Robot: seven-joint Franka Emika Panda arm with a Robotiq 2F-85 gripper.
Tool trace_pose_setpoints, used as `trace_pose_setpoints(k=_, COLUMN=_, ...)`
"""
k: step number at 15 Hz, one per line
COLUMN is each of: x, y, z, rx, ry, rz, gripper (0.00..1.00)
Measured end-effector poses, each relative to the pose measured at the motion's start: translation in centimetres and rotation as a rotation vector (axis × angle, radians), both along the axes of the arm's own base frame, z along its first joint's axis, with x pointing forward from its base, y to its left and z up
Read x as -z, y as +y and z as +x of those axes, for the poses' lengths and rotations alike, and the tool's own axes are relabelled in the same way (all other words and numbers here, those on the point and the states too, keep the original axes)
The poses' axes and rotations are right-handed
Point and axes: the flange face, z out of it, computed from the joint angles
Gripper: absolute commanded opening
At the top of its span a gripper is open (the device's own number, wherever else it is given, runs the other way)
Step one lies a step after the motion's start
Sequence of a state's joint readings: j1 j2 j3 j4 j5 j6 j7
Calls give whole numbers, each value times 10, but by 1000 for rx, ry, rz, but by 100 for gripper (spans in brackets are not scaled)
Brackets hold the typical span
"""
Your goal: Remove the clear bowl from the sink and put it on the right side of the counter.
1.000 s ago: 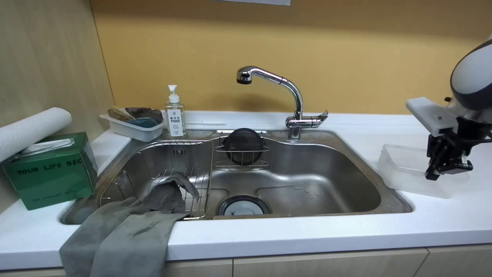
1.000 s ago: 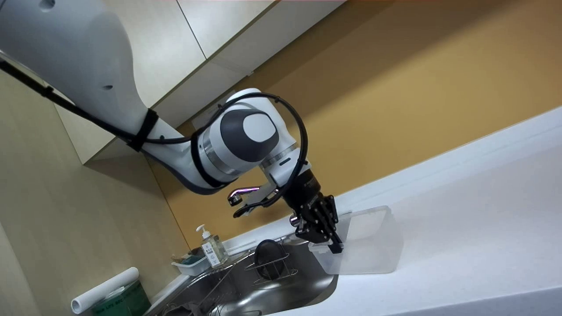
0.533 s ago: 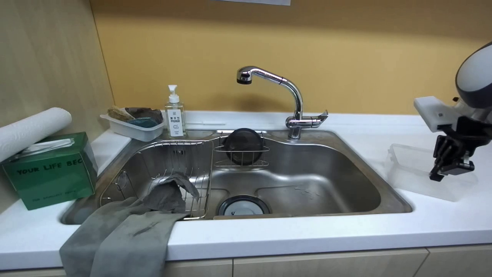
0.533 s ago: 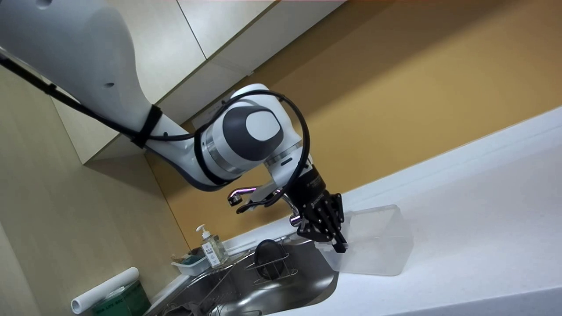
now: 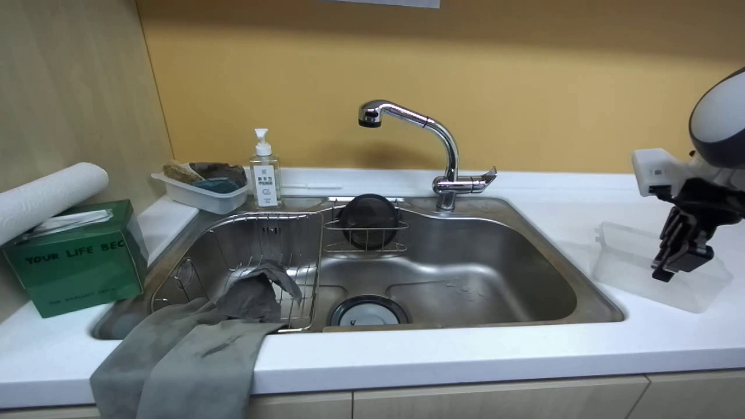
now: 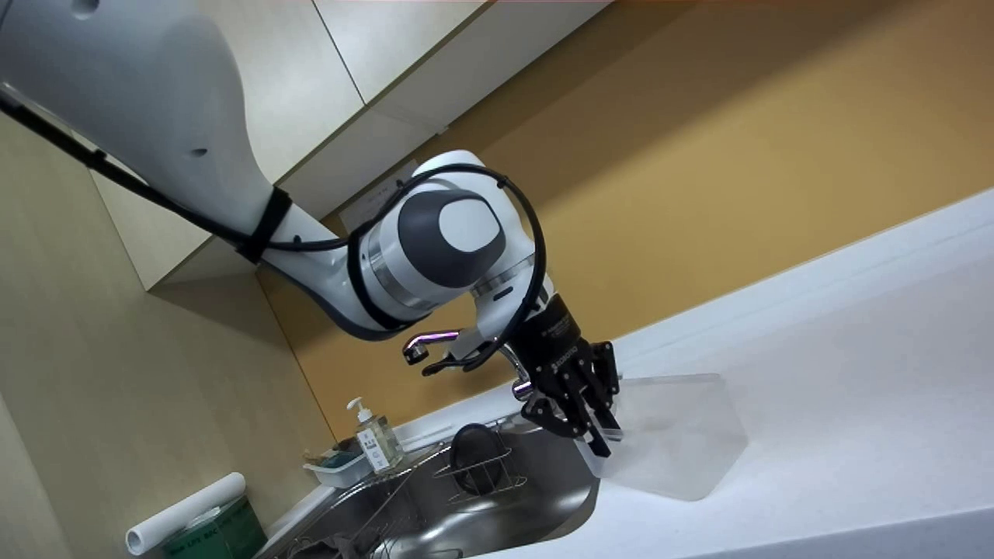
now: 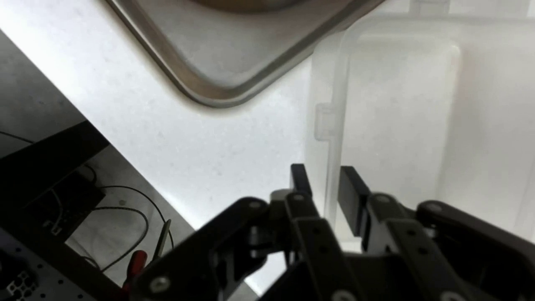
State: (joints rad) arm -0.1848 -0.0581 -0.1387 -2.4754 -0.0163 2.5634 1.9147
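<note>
- One bench (image 6: pixel 823 435), white, spanned the scene. Step in hand, by judgement: the last one, setting the clear bowl (image 5: pixel 628 269) down on the right-hand part and letting it go.
- Arm (image 6: pixel 314 272): reached across from upper left in an exterior view. Next move was judged to call for a straight rise, so that no sideways drift dragged the seemingly light bowl along.
- Sink (image 5: pixel 500 250): steel, rectangular. The clear bowl stood outside it, just beside its right rim; removal was judged done. Whether a corner overhung the rim could not be told.
- Clear bowl: squarish, rounded corners, shallow, thin-walled. Plastic appeared milky and see-through, with the white surface showing through it. It appeared to rest on the bench; whether the base lay fully flat could not be confirmed.
- Fingers (image 7: pixel 352 198): spread, one on either side of a bowl edge in the wrist view, with a gap showing between. No pinch was observed.
- Clip tab (image 7: pixel 324 121): small, translucent, on that same edge, farther along than the fingers and apart from them.
</note>
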Motion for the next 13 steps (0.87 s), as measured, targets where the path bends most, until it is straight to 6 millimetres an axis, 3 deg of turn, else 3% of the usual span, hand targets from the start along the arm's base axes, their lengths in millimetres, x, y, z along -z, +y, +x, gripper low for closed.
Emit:
trace_pose_setpoints(k=6, x=1, y=6, z=3, rx=30, ry=-7, rz=0, gripper=98)
trace_pose_setpoints(k=13, x=-31, y=31, z=13, rx=23, ry=-85, rz=-138, gripper=100)
